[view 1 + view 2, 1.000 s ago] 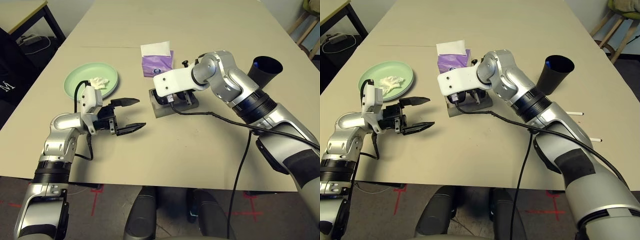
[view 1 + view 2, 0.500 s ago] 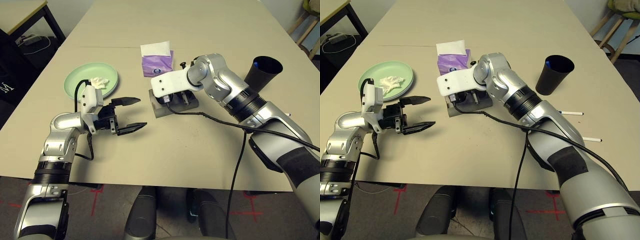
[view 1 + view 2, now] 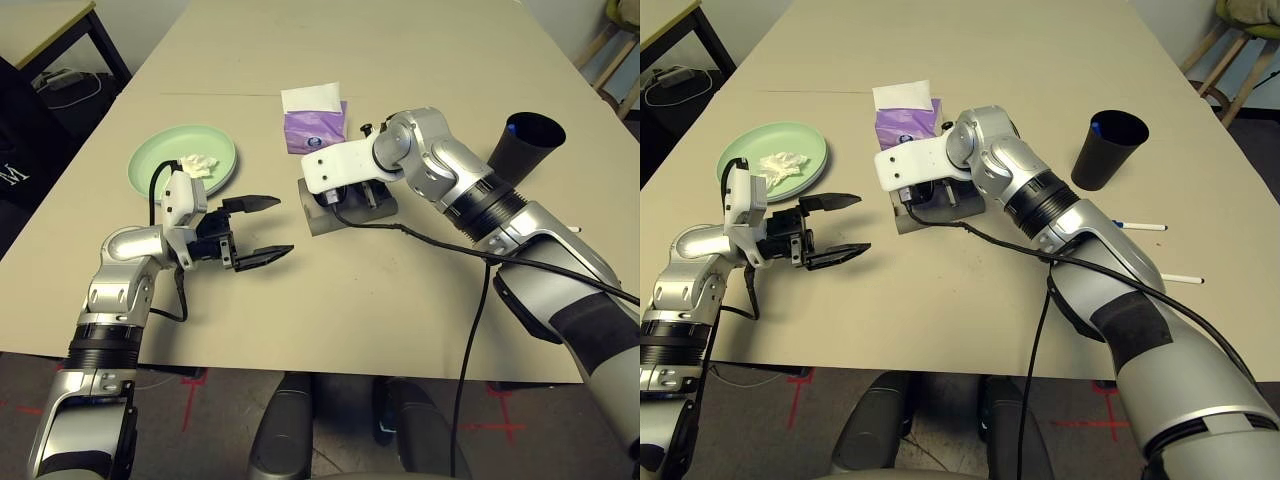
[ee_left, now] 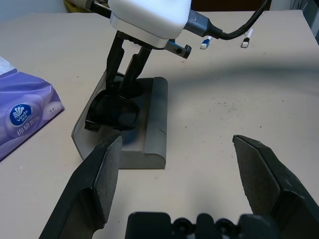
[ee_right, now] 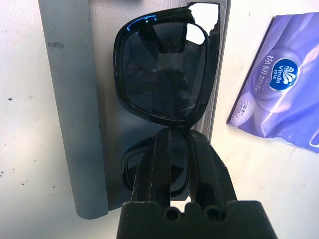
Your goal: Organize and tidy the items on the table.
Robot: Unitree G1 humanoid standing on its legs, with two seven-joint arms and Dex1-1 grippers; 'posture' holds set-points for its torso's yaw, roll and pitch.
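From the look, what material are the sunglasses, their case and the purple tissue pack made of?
Sunglasses: probably glossy black plastic; frame and dark lenses show bright reflections.
Glasses case: grey, matte, smooth and rounded at the rim; plastic or a leather-like covering, hard to tell.
Tissue pack: thin plastic film, slightly shiny and wrinkled, with printed logo.

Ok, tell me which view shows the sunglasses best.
The right wrist view: the black sunglasses lie close up in the open grey glasses case, both lenses visible. The left wrist view shows them smaller, from the side. In the eye views the right arm largely covers them.

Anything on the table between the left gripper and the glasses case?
No. In the left wrist view, bare table top runs from the left gripper to the glasses case.
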